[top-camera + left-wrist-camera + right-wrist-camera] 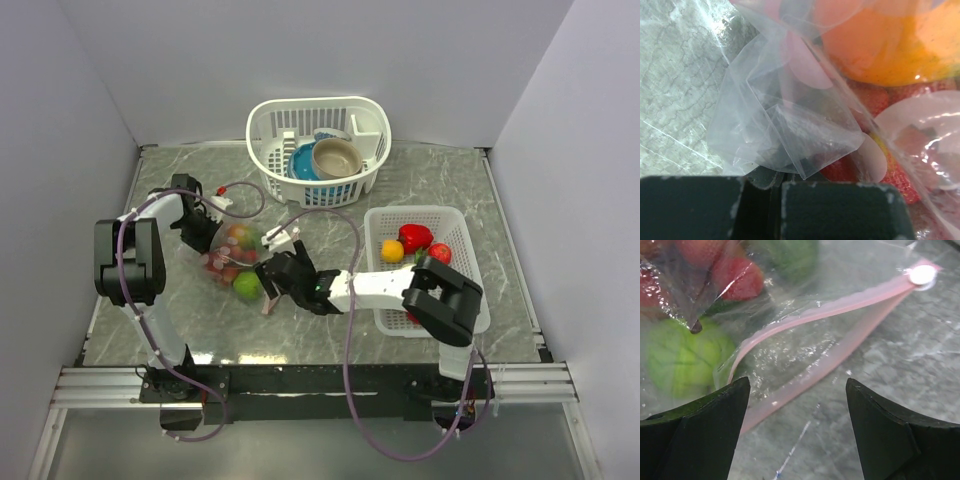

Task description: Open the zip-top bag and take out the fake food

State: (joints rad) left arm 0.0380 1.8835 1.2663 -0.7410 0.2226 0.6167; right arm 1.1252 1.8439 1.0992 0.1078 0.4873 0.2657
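Grey marbled table, white walls on three sides. The zip-top bag lies on the left half of it, between my two claws, plump with fake food. Through the plastic I make out one green piece nearest my right side, one orange piece and a few red ones. They overlap too much for me to count them exactly.

My left gripper is at the bag's far-left end, fingers pressed together on a fold of clear plastic. My right gripper is spread wide at the near-right end. The pink zip strip runs slantwise across the gap between its fingers, from low on the left to high on the right. It ends at a small white tab. The two pink lips look parted along the middle. The right claw is nearer the mouth, so closing on one lip looks like its job, with the left anchoring.

Further out there are two white baskets. The rectangular basket on the right holds three pieces in plain sight, perhaps a fourth under my right arm. The rounded basket at the back holds two bowls, the blue bowl and the tan bowl.
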